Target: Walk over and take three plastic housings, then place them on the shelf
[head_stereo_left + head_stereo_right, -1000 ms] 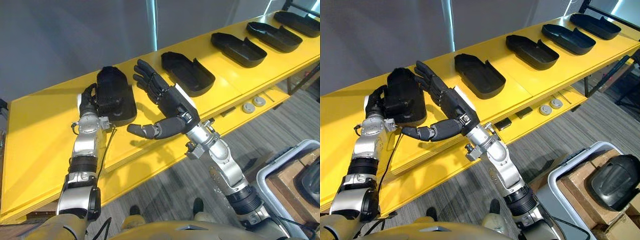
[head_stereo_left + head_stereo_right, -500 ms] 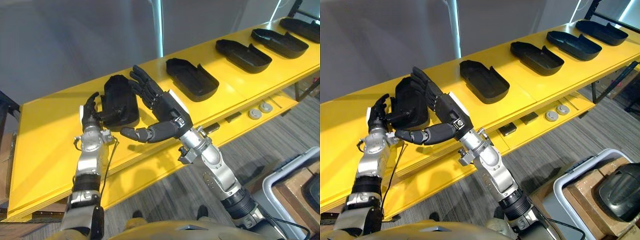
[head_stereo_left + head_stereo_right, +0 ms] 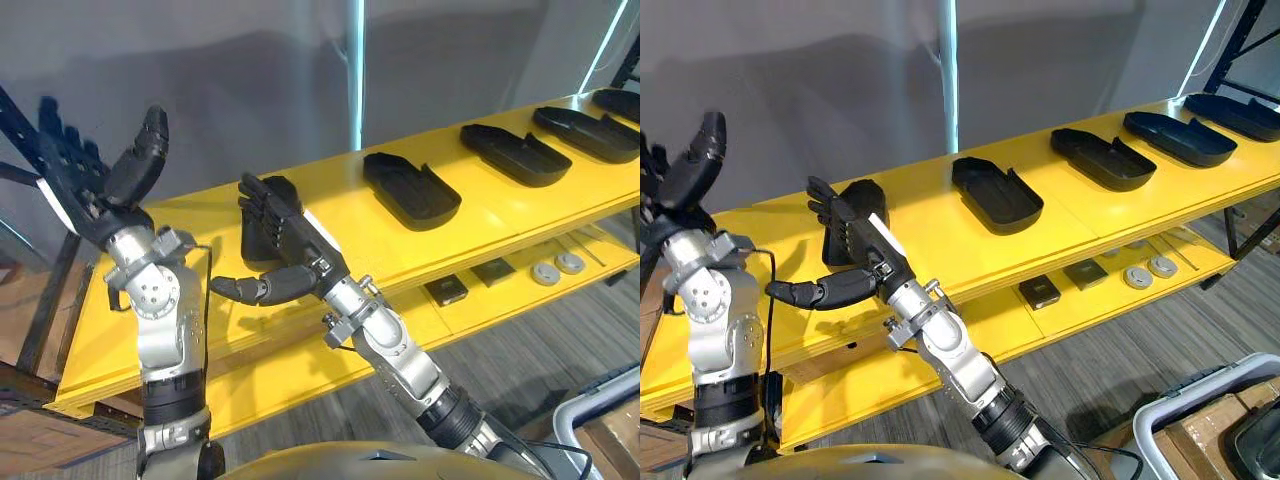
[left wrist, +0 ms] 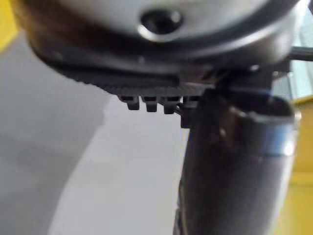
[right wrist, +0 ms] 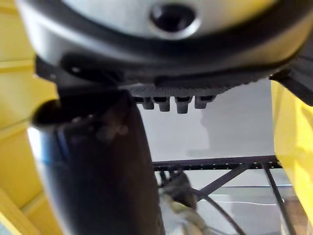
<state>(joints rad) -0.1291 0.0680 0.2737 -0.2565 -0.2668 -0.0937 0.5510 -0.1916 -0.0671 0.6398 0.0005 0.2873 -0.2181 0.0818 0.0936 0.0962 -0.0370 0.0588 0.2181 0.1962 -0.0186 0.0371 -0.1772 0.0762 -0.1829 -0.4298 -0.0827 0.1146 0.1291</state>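
Grey wall backs the long yellow shelf, where black plastic housings lie in a row, well apart. The nearest housing sits just behind my right hand, whose fingers are spread straight with the thumb out sideways, gripping nothing. My left hand is raised near the shelf's end, fingers straight, empty.
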